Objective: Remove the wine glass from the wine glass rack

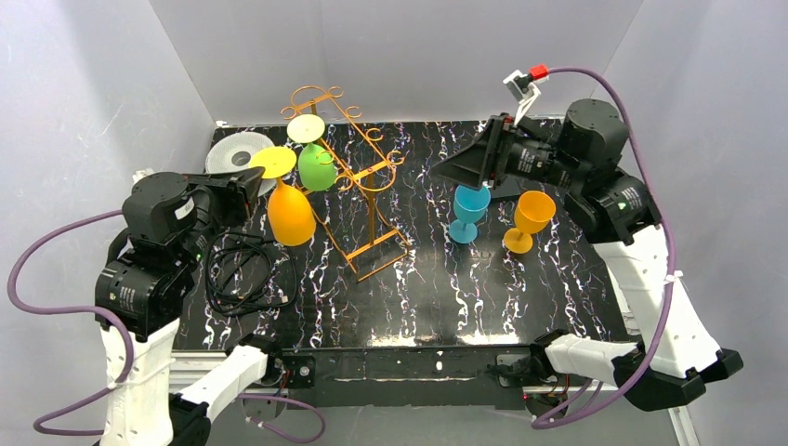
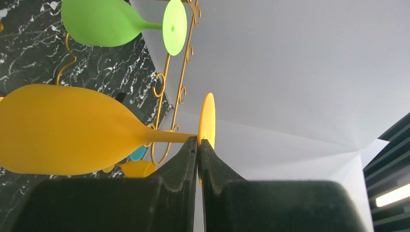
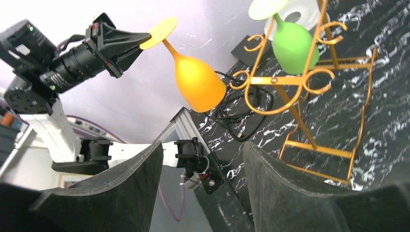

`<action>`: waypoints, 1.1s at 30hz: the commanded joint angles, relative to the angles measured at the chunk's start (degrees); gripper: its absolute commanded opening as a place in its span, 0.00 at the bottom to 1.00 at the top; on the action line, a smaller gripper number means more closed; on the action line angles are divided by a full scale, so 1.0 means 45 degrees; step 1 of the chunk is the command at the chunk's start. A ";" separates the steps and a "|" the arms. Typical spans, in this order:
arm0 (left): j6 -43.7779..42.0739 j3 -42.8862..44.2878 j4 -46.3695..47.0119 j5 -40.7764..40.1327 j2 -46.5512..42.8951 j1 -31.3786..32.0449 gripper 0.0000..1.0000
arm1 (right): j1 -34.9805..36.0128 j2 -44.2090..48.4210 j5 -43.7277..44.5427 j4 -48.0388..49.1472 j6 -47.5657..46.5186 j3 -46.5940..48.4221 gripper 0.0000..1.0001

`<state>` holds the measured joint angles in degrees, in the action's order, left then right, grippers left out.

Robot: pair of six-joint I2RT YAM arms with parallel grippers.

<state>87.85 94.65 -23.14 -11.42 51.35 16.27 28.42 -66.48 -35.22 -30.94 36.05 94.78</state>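
Left pincer (image 2: 198,143) holds the yellow glass (image 2: 63,130) by the foot, seemingly off the rack (image 1: 358,181) — next, stand it upright; right pincer (image 3: 203,147) wide, empty.

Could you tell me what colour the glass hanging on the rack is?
Green glass; right wrist view.

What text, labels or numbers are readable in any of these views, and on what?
No legible text in any view.
White sticker on the left arm: too small to read.
Pale marking on the right arm: too small to read.
Yellow wine glass and wine glass rack: no print visible.
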 commanded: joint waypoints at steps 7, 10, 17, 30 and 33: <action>0.2286 0.0974 -0.0685 0.0189 0.0065 -0.0060 0.00 | 0.2524 -0.0785 0.1380 0.5299 -0.2711 -0.0836 0.69; 0.2933 0.1241 -0.0906 0.0598 0.0248 -0.0052 0.00 | 0.2828 -0.1368 0.0848 0.5960 -0.2888 -0.0598 0.69; 0.4028 0.1593 -0.0992 0.1222 0.0400 -0.0060 0.00 | 0.3128 -0.2846 -0.0335 0.7291 -0.2814 0.0132 0.68; 0.4938 0.2536 -0.1182 0.2864 0.0915 -0.0061 0.00 | 0.4022 -0.5303 -0.1829 0.8477 -0.1866 0.2258 0.67; 0.4985 0.2705 -0.1215 0.3365 0.1088 -0.0061 0.00 | 0.4314 -0.5827 -0.2056 0.8461 -0.1721 0.2876 0.67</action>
<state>108.81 104.84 -30.02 -0.71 55.07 16.27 46.24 -90.45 -41.52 3.62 26.96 103.00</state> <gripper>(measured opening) 0.028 0.675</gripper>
